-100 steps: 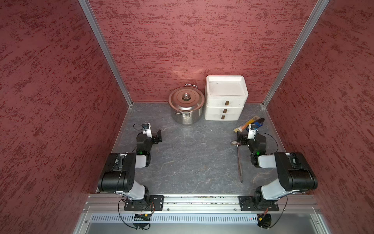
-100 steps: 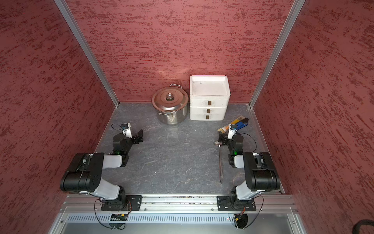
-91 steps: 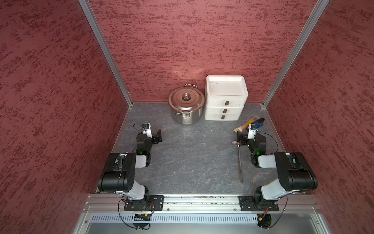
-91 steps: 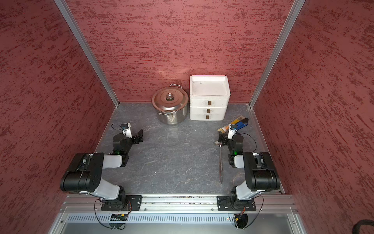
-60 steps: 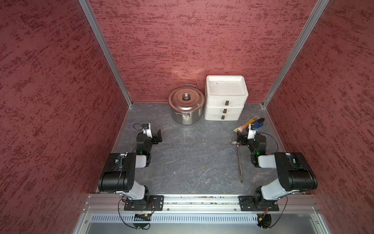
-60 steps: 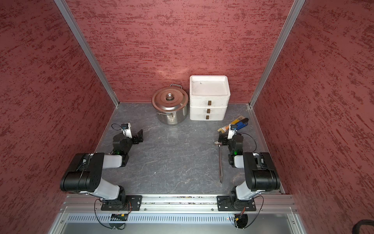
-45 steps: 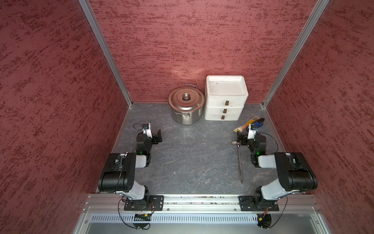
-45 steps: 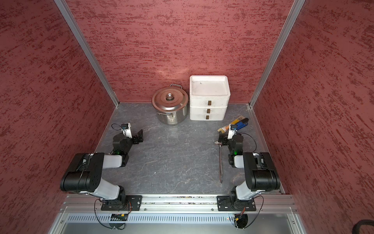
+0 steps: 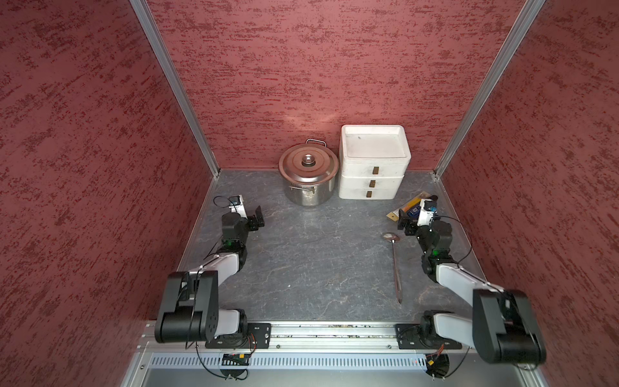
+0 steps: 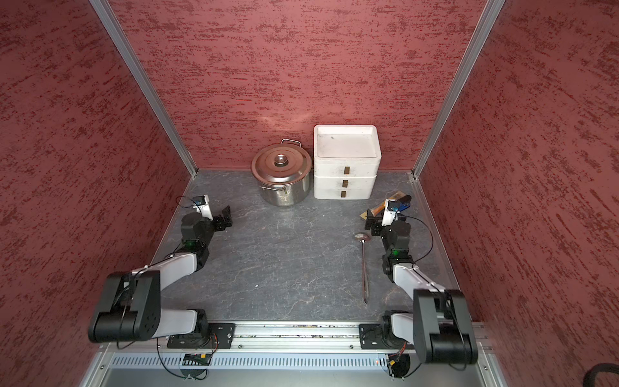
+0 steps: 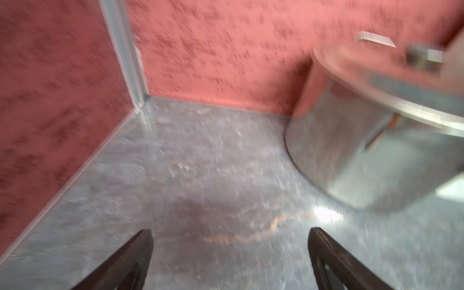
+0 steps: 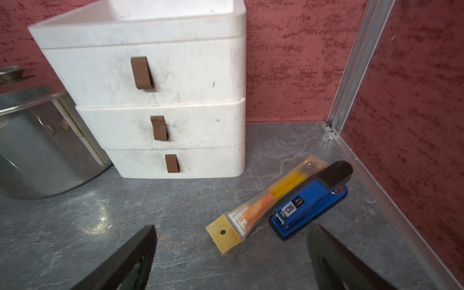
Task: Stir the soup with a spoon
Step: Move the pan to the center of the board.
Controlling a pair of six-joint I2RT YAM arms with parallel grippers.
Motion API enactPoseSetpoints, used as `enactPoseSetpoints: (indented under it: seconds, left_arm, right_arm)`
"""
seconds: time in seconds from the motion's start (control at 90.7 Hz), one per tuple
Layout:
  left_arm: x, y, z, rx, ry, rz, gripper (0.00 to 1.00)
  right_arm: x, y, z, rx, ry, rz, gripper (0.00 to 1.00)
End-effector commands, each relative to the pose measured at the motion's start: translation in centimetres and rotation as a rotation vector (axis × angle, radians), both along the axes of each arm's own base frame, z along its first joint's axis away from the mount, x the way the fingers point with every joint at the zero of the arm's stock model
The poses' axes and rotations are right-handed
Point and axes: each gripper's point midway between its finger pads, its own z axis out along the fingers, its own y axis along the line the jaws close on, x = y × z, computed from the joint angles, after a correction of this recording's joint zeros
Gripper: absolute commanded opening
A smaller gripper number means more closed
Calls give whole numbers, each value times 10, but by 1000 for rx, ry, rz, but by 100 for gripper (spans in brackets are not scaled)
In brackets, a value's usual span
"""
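The steel pot (image 9: pixel 308 187) (image 10: pixel 284 192) stands at the back of the floor with its lid (image 9: pixel 308 163) on, so the soup is hidden. The long silver spoon (image 9: pixel 395 264) (image 10: pixel 364 264) lies flat on the right, bowl end toward the back. My right gripper (image 9: pixel 405 222) (image 10: pixel 371 219) (image 12: pixel 231 251) is open and empty, just right of the spoon's bowl. My left gripper (image 9: pixel 256 217) (image 10: pixel 226 216) (image 11: pixel 231 251) is open and empty over bare floor, short of the pot (image 11: pixel 364 150), which looks blurred in the left wrist view.
A white three-drawer unit (image 9: pixel 373 164) (image 12: pixel 163 100) stands right of the pot, touching or nearly so. An orange-and-tan packet (image 12: pixel 266 203) and a blue stapler (image 12: pixel 311 203) lie ahead of the right gripper near the right wall. Red walls enclose three sides.
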Motion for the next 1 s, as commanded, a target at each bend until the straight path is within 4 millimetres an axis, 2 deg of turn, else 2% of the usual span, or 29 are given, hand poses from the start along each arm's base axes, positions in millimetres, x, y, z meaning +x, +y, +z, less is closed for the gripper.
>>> enactPoseSetpoints:
  seconds: [0.0,0.088,0.187,0.309,0.419,0.485,0.518,0.573,0.639,0.738,0.782,0.838,0.992]
  left_arm:
    - [-13,30,20,-112,65,185,100]
    - [-22,33,34,-183,110,220,100]
    - [-24,13,52,-236,121,109,100]
    - [-29,-6,71,-296,123,19,100]
    - [-40,-14,83,-316,159,-9,100]
    - [-48,-16,91,-315,169,-18,100]
    - [-53,-16,94,-312,171,-19,100]
    - [-61,-18,98,-308,171,-23,100]
    - [-71,-17,103,-301,156,-19,100]
    - [-86,-16,108,-292,130,-12,100]
    - [-93,-16,112,-288,114,-6,100]
    - [-99,-15,114,-283,101,-1,100]
    - [-112,-14,120,-255,87,3,100]
  right_arm:
    - [-10,18,16,-18,90,90,92]
    - [-23,56,34,-87,111,261,86]
    - [-38,121,51,-208,99,516,82]
    - [-49,196,62,-363,23,766,80]
    - [-50,261,64,-495,-45,973,73]
    - [-41,291,63,-538,-69,1036,70]
    - [-34,302,70,-570,-111,1045,68]
    - [-21,322,64,-592,-134,1066,68]
    - [-7,340,73,-597,-195,1065,69]
    - [9,367,69,-618,-221,1103,65]
    - [15,377,60,-634,-208,1126,61]
    - [25,387,52,-648,-200,1128,59]
    - [52,400,48,-677,-220,1078,54]
